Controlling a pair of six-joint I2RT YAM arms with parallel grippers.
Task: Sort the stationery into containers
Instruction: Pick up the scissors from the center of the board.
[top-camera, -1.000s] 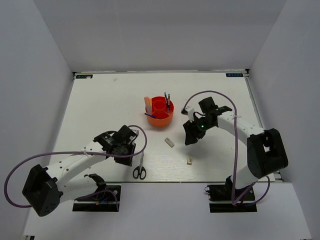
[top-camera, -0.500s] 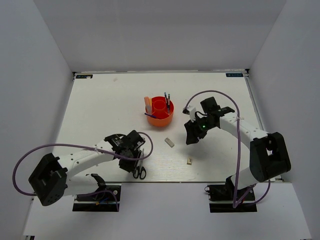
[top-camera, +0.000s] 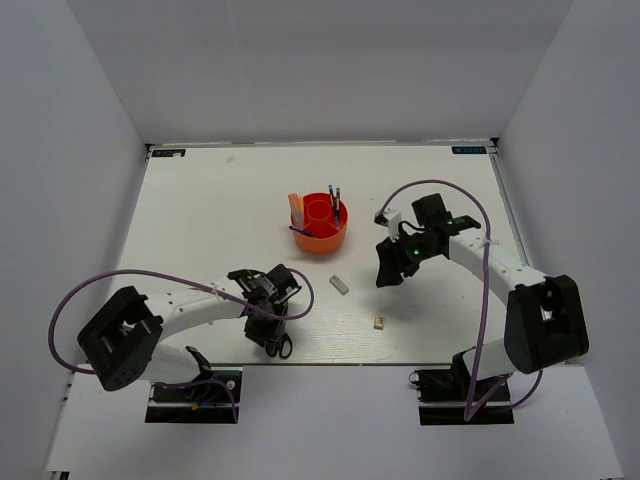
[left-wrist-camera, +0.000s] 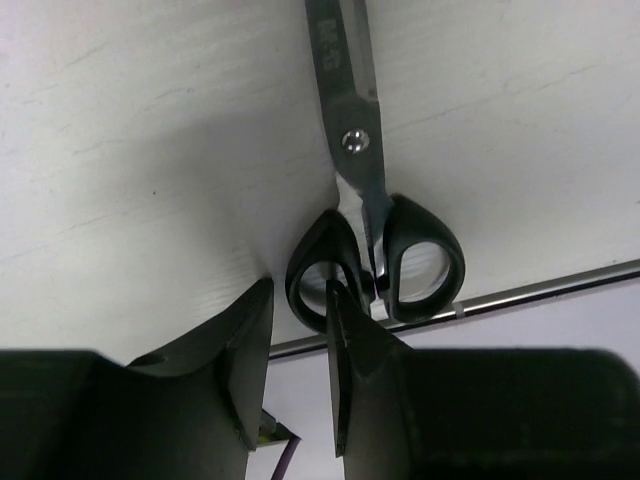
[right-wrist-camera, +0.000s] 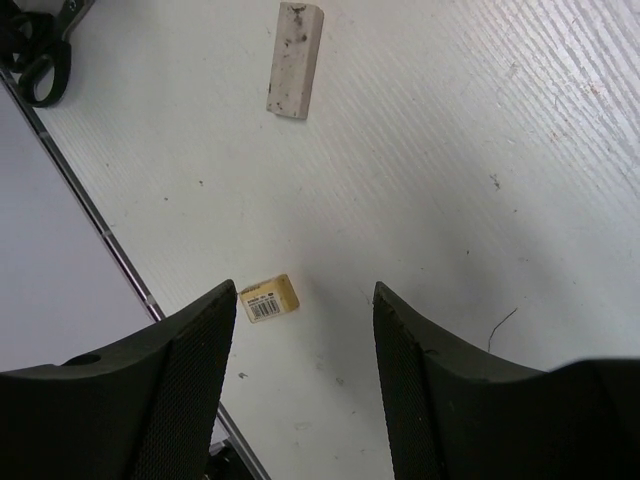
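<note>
The scissors (left-wrist-camera: 352, 150) lay flat at the near edge of the white table (top-camera: 200, 220), at about 7 o'clock from the orange tub (top-camera: 322, 238). Their closed silver blades pointed toward 12 o'clock and their 2 black oval handle loops sat at 6 o'clock. The left gripper (left-wrist-camera: 298, 300) hung low over them with its jaws slightly apart, straddling the outer rim of 1 loop without clamping it. The right gripper (right-wrist-camera: 305, 300) stood about half open and held nothing, above a small beige cube (right-wrist-camera: 268, 299) bearing a barcode label. A smudged whitish eraser (right-wrist-camera: 294, 60) lay between cube and tub, at 5 o'clock from the tub. 2 dark pens (top-camera: 336, 200) stood upright in the tub's 3 o'clock side.
</note>
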